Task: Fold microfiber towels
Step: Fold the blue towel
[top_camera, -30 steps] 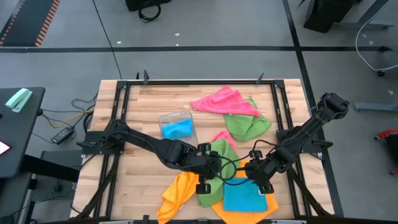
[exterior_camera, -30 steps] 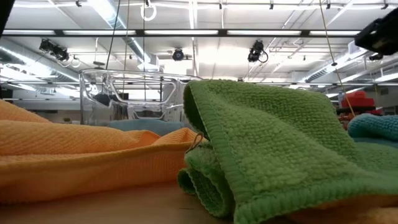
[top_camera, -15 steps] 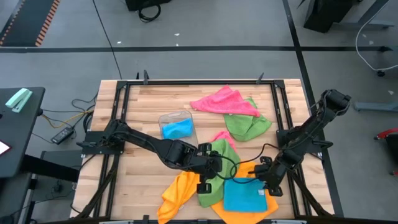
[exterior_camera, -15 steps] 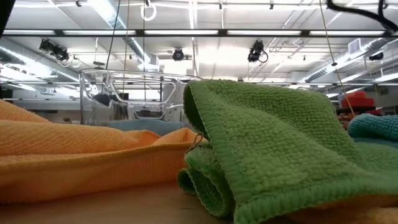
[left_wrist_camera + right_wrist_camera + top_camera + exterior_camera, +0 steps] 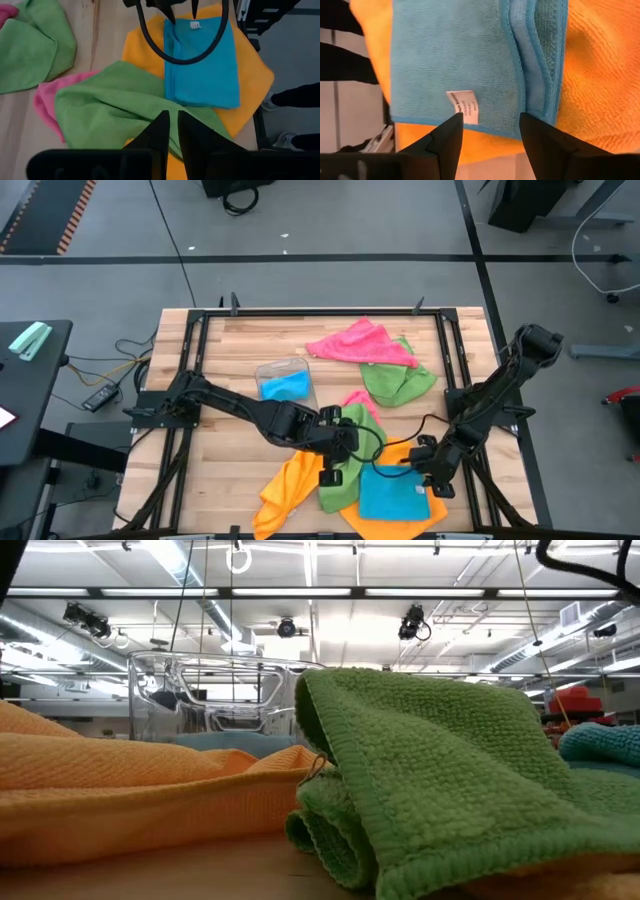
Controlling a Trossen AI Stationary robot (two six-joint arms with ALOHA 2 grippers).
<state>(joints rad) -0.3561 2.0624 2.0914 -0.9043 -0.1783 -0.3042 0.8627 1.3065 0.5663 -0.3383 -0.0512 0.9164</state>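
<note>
- The blue towel (image 5: 392,493) lies folded into a neat rectangle at about 5 o'clock on the tabletop (image 5: 240,360), resting on a spread orange towel (image 5: 405,518) — likely the start of a finished stack.
- The right end effector (image 5: 432,477) hovers just over the blue towel's edge at 3 o'clock of it, jaws spread apart and gripping nothing; in the right wrist view its two dark fingers (image 5: 445,142) straddle the white care label (image 5: 462,106) without pinching the cloth.
- That released pose suggests the fold on this towel is done and the arm is free to pull away.
- The left end effector (image 5: 335,470) sits at the middle of the pile, just at 9 o'clock of the blue towel, above a crumpled green towel (image 5: 345,450). Its fingers are pressed nearly together, and no cloth shows between them in the left wrist view — clenched, apparently on nothing.
- A second orange towel (image 5: 285,490) lies bunched at 7 o'clock, with a pink towel (image 5: 45,100) peeking from under the green one.
- At 12 o'clock another pink towel (image 5: 360,343) overlaps a second green towel (image 5: 397,380), both unfolded.
- A clear plastic tray (image 5: 285,380) near the centre holds a small blue cloth (image 5: 285,388).
</note>
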